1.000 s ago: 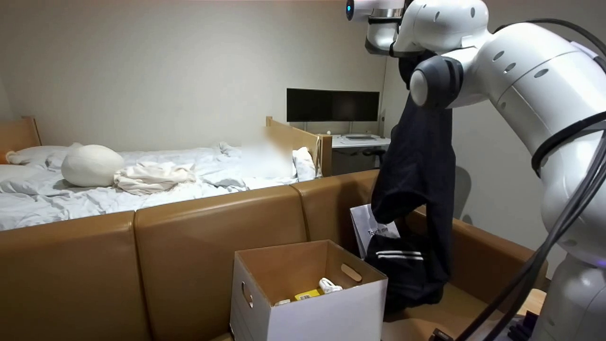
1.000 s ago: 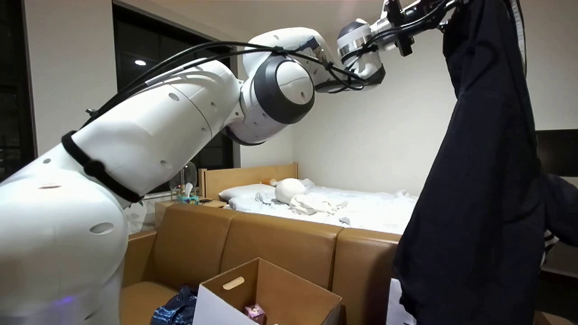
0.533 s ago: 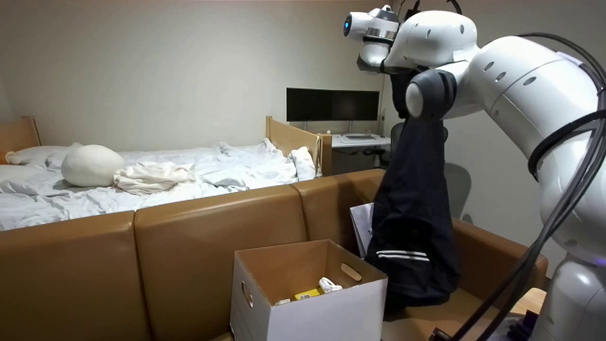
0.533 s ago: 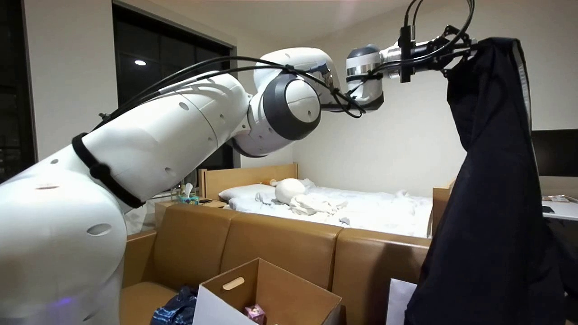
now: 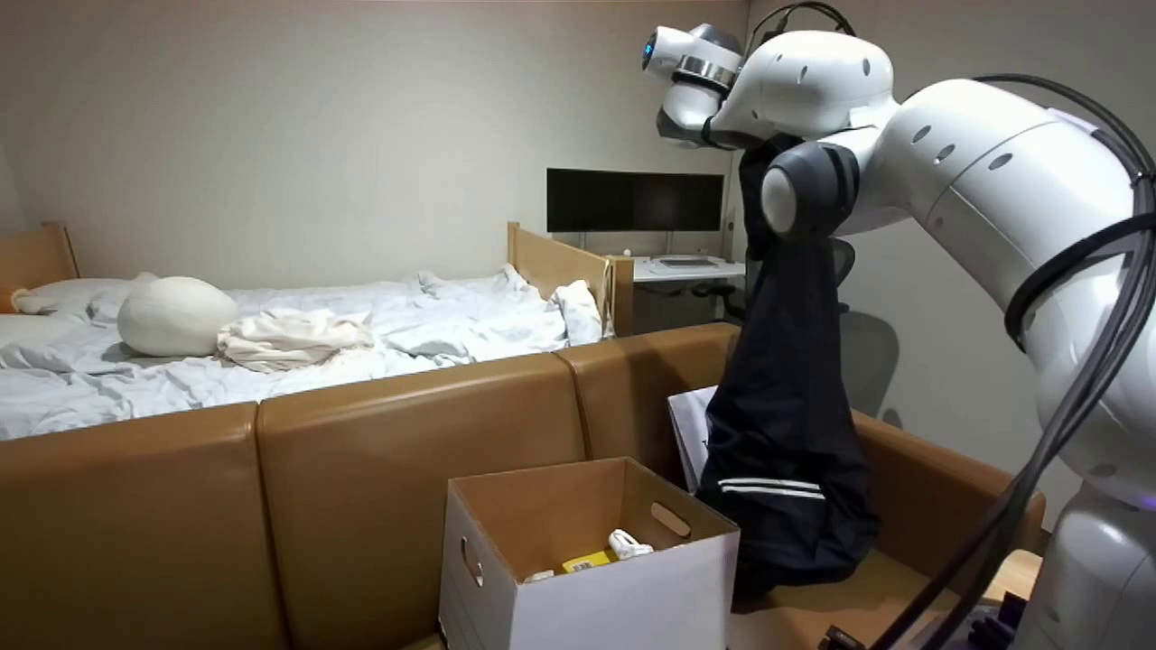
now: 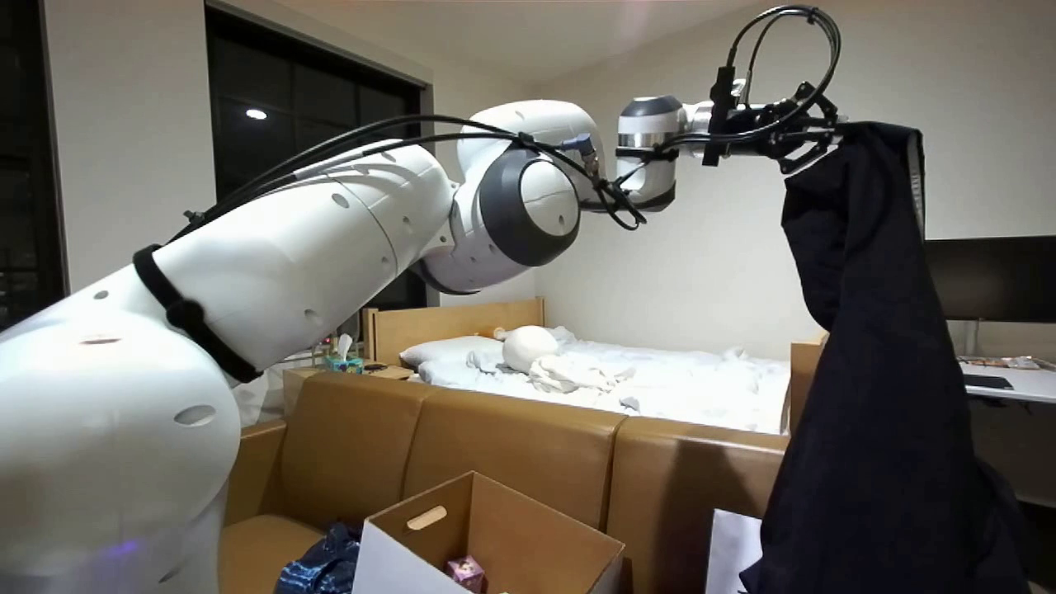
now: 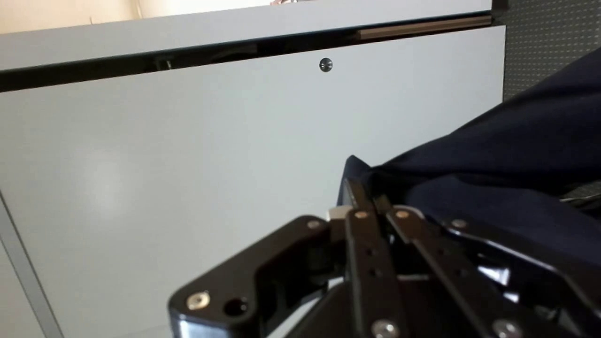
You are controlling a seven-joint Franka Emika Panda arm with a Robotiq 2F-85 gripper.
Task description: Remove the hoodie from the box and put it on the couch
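The black hoodie (image 5: 786,388) hangs in a long drape beside the box, its pale-striped lower part down at the couch seat. High above the couch, my gripper (image 6: 835,136) points sideways, shut on the garment's upper end. In the wrist view the gripper (image 7: 368,197) pinches a fold of the hoodie (image 7: 512,159), most of which trails off to the right. The white box (image 5: 623,596) stands on the brown couch (image 5: 406,451) and holds yellow and white items. A small pink item shows inside the box (image 6: 536,536) in an exterior view.
A white printed sheet or bag (image 5: 691,429) leans on the backrest behind the hoodie. The couch armrest (image 5: 939,469) is to its right. A dark blue bundle (image 6: 323,563) lies beside the box. Behind the couch are a bed (image 5: 406,316) and a desk with a monitor (image 5: 635,200).
My gripper has come down and levelled out, keeping hold of the hoodie. The upper fabric has sunk with it and bunched together, while the striped part has stayed nearly in place.
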